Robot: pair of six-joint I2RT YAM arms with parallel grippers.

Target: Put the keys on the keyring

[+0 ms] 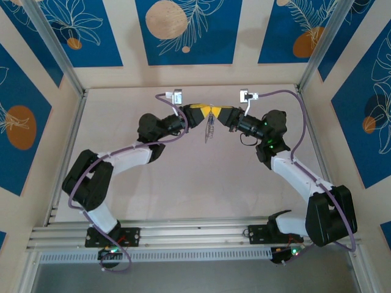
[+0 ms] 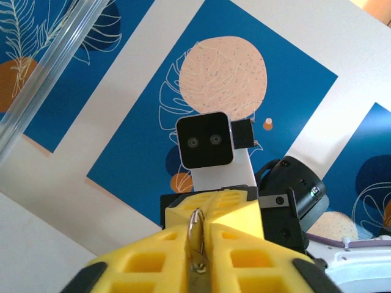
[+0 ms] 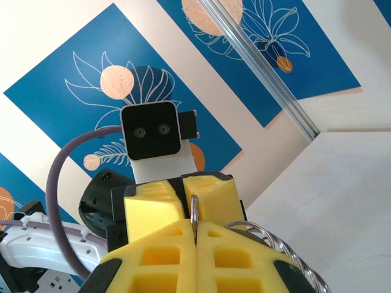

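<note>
Both grippers meet tip to tip above the table's far middle. My left gripper [image 1: 204, 113] [image 2: 198, 232] is shut on a thin silver ring [image 2: 195, 221], with a flat metal piece [image 2: 198, 271] pinched deeper between its yellow fingers. My right gripper [image 1: 217, 113] [image 3: 195, 227] is shut on the same ring [image 3: 193, 209] from the other side. Below the tips hangs the keyring [image 1: 209, 130], a pale grey oval loop. Its coiled silver wire [image 3: 287, 243] shows beside my right fingers. The key's blue head is hidden.
The pale table [image 1: 201, 177] lies below the raised grippers. Blue patterned wall panels [image 1: 186, 27] and metal frame posts [image 1: 58, 49] close in the workspace. Purple cables [image 1: 293, 97] loop from both wrists.
</note>
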